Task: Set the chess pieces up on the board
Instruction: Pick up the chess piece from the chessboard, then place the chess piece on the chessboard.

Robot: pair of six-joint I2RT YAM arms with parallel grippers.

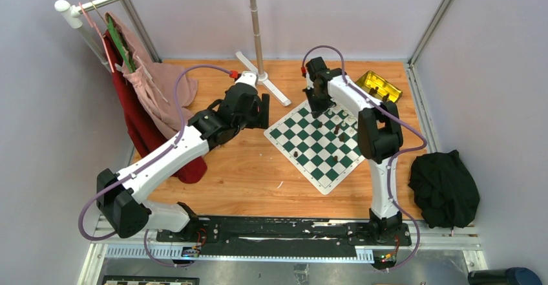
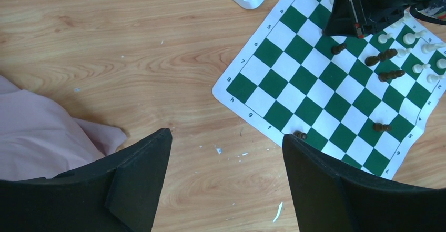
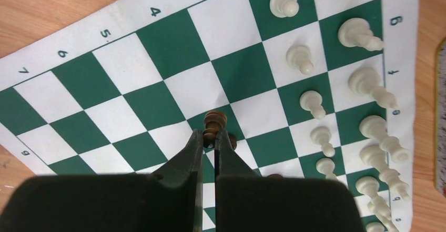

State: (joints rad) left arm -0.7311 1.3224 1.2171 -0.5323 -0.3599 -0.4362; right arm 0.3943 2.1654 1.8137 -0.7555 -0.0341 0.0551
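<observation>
The green and white board (image 1: 310, 149) lies on the wooden table right of centre. My right gripper (image 3: 210, 135) is shut on a dark brown chess piece (image 3: 214, 121) and holds it over the board's far part (image 1: 319, 107). Two rows of white pieces (image 3: 315, 106) stand along one board edge. Several dark brown pieces (image 2: 387, 75) are scattered on the board. One dark piece (image 2: 300, 135) sits at the near board edge. My left gripper (image 2: 226, 142) is open and empty above bare wood, left of the board (image 2: 336, 79).
A gold tin (image 1: 379, 86) sits behind the board at the far right. A clothes rack's white foot (image 1: 266, 86) and pole stand at the back centre. Pink and red clothes (image 1: 152, 91) hang at the left. A black cloth (image 1: 444, 188) lies at the right.
</observation>
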